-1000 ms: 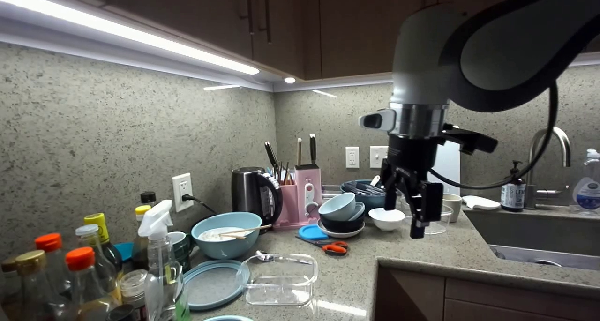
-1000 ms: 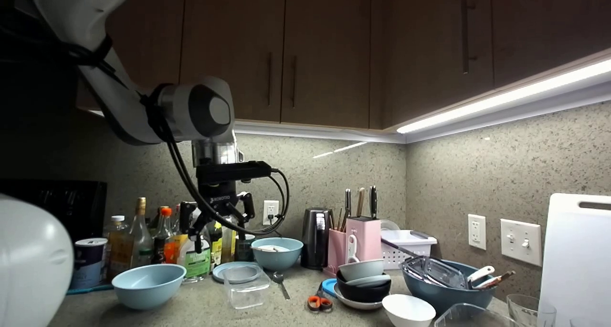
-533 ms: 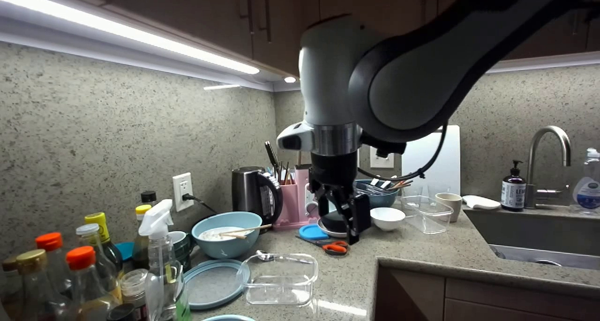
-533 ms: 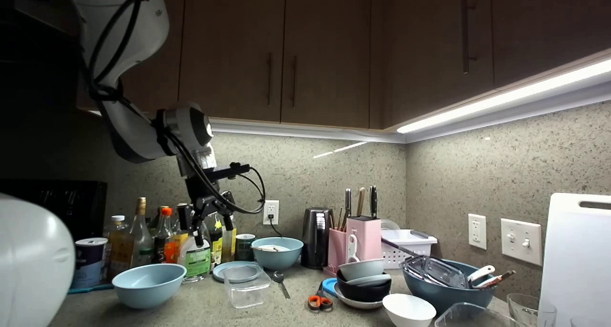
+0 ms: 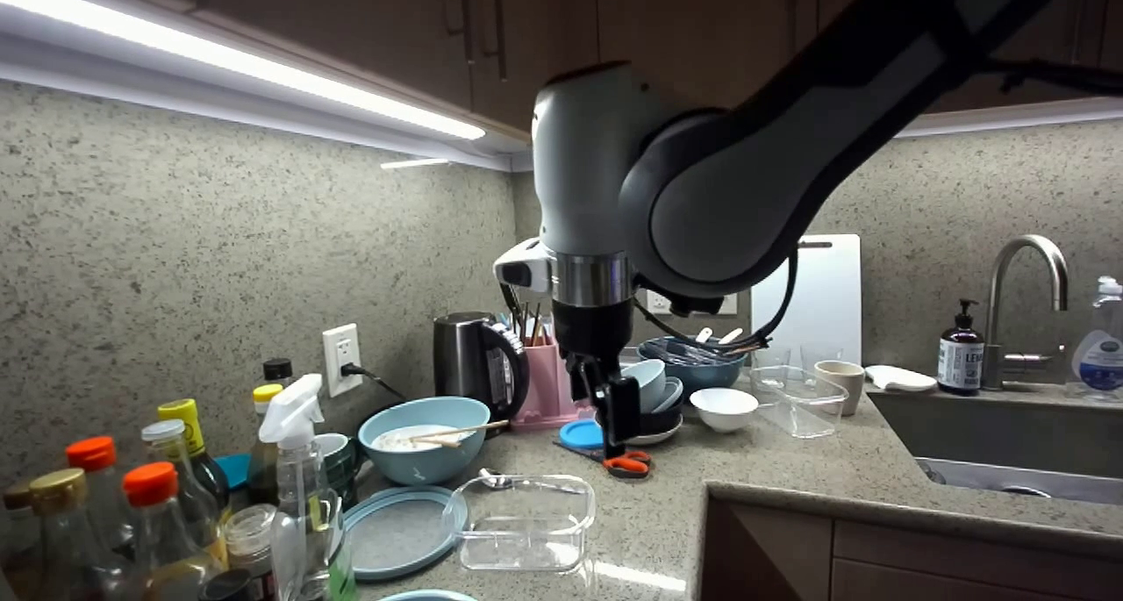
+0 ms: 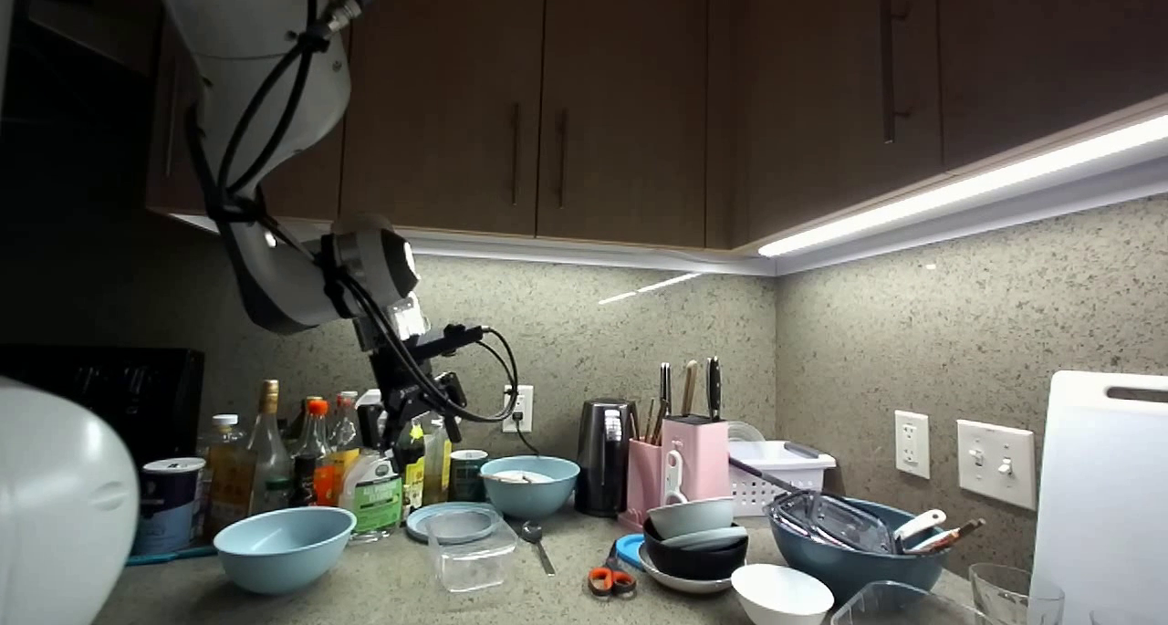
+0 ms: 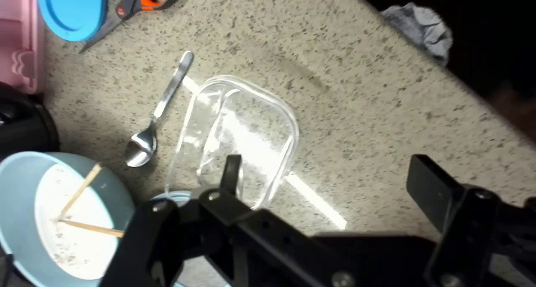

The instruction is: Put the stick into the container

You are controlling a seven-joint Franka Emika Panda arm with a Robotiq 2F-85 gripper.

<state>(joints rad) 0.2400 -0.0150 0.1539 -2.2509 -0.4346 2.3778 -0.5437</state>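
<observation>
Thin dark sticks can be picked out in the pink holder in both exterior views. A clear container (image 7: 289,116) lies on the counter in the wrist view, left of centre; it also shows in both exterior views (image 5: 519,533) (image 6: 473,557). My gripper (image 7: 335,180) is open and empty, its left finger overlapping the container's near part. In both exterior views the gripper (image 5: 598,412) (image 6: 411,424) hangs above the counter. Two light wooden chopsticks (image 7: 79,192) lie in a blue bowl (image 7: 119,190). A pink holder (image 5: 544,377) with several upright utensils stands beside the kettle.
A spoon (image 7: 140,146) lies beside the container, orange-handled scissors (image 7: 130,6) farther off. A blue-rimmed lid (image 5: 399,531), bottles (image 5: 153,522) and a spray bottle (image 5: 298,487) stand near. Stacked bowls (image 6: 698,552), a kettle (image 5: 456,364) and a sink (image 5: 1018,434) are around.
In an exterior view my arm has swung left and come lower, faster at first. The wrist has turned and tilted somewhat. The gripper stays open and the objects have not moved.
</observation>
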